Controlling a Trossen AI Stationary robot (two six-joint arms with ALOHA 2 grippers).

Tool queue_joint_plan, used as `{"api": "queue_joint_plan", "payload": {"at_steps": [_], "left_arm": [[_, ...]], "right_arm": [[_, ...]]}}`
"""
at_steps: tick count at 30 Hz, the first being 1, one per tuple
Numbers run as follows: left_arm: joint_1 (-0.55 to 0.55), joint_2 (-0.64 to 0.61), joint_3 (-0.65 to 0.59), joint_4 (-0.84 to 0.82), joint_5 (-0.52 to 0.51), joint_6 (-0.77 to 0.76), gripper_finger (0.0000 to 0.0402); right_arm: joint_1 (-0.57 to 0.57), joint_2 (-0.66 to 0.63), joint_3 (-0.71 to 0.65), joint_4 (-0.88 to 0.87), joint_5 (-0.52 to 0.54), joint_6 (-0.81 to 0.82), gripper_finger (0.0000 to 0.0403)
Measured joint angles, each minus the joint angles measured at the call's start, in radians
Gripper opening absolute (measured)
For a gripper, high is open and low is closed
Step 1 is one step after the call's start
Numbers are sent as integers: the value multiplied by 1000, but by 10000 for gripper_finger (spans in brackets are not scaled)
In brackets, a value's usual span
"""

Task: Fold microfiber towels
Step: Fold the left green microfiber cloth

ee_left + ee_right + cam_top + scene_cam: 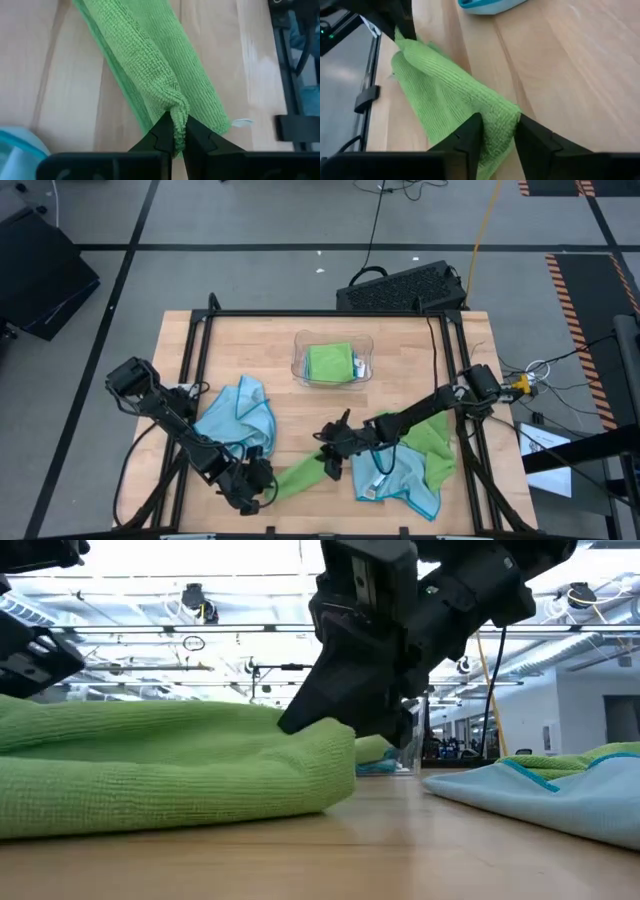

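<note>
A lime green microfiber towel [298,473], folded into a long strip, lies on the table near its front edge between my two grippers. My left gripper [179,142] is shut on the strip's left end, close to a small white tag [242,121]. My right gripper [498,142] is open over the strip's right end [495,122], which sits between its fingers. A light blue towel [240,415] lies crumpled at the left. Another light blue towel [400,477] lies partly on a green one [432,435] at the right. My left gripper pinches a bunched fold at the green towel's left end [176,117] between its two fingers. The fingers slant down from the table's near left and run along the strip. The rest of the strip lies on the table. My right gripper has one finger [470,137] on each side of the strip's right end, which rests on the table. I cannot tell whether they touch it.
A clear plastic tray [300,370] with a folded green towel [330,362] in it stands at the table's far middle. A black metal frame [195,350] runs along the table's left, right and far sides. Bare wood shows between the tray and the grippers.
</note>
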Motion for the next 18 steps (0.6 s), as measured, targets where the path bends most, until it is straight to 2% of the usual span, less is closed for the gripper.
{"api": "queue_joint_plan", "payload": {"at_steps": [12,15,18], "left_arm": [[-30,0,0,76,0,-94,28],[-33,0,0,76,-3,-136,49],[-33,0,0,77,-9,-159,88]], "right_arm": [[23,0,0,15,-1,-114,162],[22,-3,0,14,0,-128,174],[21,-13,0,9,10,-151,180]]}}
